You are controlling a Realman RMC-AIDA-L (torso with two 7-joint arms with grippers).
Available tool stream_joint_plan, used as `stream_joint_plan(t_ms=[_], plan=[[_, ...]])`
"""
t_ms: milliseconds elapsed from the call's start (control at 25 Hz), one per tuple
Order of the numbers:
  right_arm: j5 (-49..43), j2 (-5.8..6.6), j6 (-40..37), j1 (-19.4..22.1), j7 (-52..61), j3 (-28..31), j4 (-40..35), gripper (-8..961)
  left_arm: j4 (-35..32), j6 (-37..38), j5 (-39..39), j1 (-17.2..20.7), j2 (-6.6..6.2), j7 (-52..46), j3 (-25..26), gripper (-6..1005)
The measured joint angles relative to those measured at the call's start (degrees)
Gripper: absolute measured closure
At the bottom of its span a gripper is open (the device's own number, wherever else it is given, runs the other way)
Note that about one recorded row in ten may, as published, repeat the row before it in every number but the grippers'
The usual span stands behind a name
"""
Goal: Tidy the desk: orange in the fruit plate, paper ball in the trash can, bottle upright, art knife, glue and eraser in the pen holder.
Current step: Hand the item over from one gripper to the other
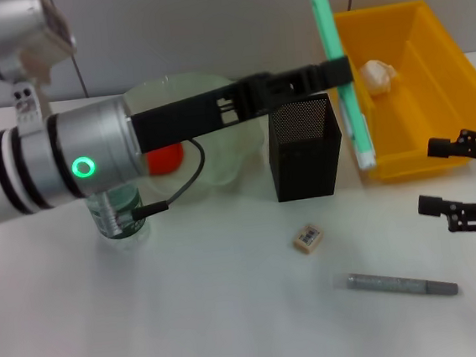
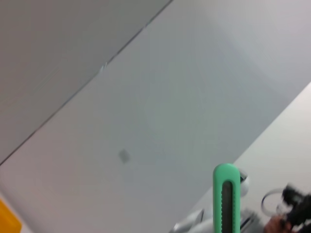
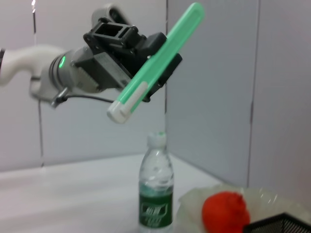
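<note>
While clamped in the left end effector (image 1: 337, 72), the art knife (image 1: 344, 84) hangs beside the pen holder (image 1: 304, 147).

Left tool (image 1: 339, 72) raised, clamped shut — right tool (image 1: 466, 182) low, fingers spread.

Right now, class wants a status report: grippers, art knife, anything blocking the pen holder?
Left gripper shut on art knife, raised beside pen holder. Right gripper open, idle by yellow bin. Holder mouth unobstructed.

The left arm (image 1: 92, 154) hid most of the bottle (image 1: 119, 215) and part of the orange (image 1: 165, 158). The right gripper (image 1: 466, 186) was cut off at the table's right edge. In the left wrist view, the art knife (image 2: 226, 196) ran off the picture's edge.
</note>
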State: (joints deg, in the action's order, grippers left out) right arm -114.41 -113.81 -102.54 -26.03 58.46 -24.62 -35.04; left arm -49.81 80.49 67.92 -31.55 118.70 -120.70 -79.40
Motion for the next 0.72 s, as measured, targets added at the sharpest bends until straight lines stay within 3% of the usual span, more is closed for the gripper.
stream_joint_plan(t_ms=[240,360,720], plan=[[2.52,-0.01,0.45,0.83,-1.85,0.24,2.15,127,5.29,2.04,-7.41,0.75,0.24,5.92,-1.36,740],[2.73,-0.11,0.47,1.00,-2.13,0.71,2.64,127,8.81,2.63,-12.83,1.01,0.30,10.30,-4.74,738],[4.39,-1.52,0.02,1.10,-6.20,2.32,6.66,126,13.90,2.38,-24.88,2.39,0.46,21.94,-11.85,731]])
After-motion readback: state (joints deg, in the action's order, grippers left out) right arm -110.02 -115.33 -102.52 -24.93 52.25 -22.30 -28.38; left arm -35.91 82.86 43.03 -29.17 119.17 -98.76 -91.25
